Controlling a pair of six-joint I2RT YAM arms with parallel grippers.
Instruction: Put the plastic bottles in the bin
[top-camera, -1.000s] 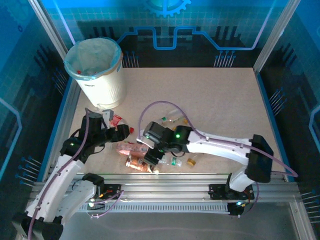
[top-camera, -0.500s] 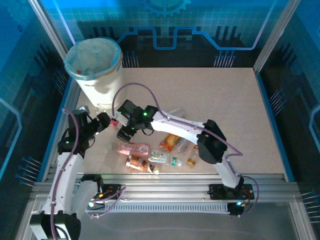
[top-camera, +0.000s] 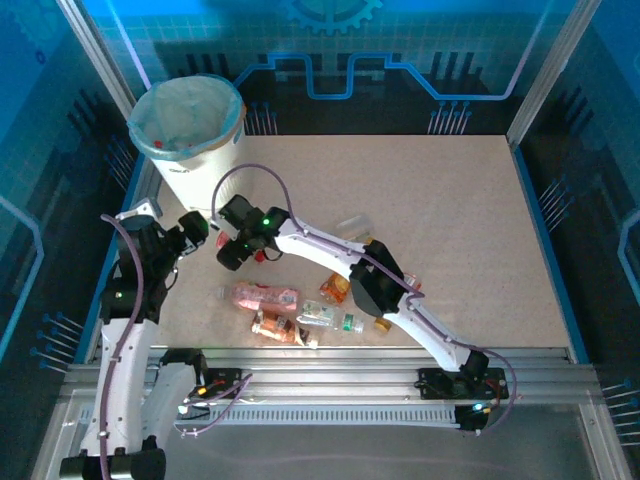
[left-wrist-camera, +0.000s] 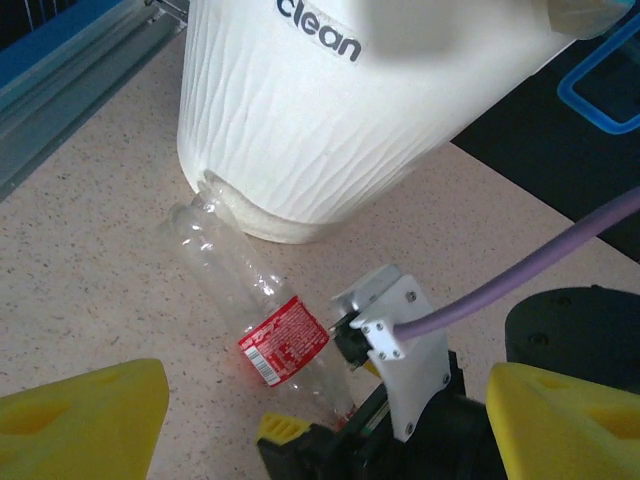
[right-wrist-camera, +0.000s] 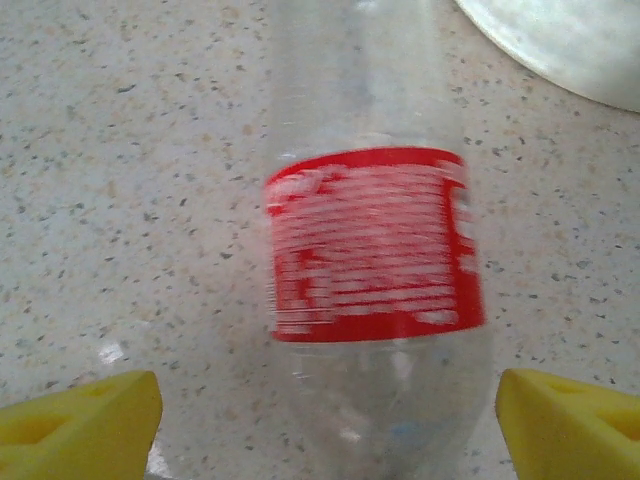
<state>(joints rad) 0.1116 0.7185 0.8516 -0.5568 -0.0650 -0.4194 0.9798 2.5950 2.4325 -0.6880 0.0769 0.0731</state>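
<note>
Plastic bottles (top-camera: 265, 297), at least six, lie on the tabletop (top-camera: 450, 200). One red-labelled bottle (right-wrist-camera: 370, 250) abuts the single bin (top-camera: 205, 165), between the wide-spread right gripper (right-wrist-camera: 325, 420). The left gripper (left-wrist-camera: 320, 420) is also wide and empty.

Overhead: high, behind arm bases (top-camera: 330, 385), looking down. Both wrist views: close, sharing red-labelled bottle (left-wrist-camera: 285, 340) against bin (left-wrist-camera: 320, 130).

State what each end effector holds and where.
Nothing is held: the left end effector and right end effector are open, the right straddling the red-labelled bottle.
</note>
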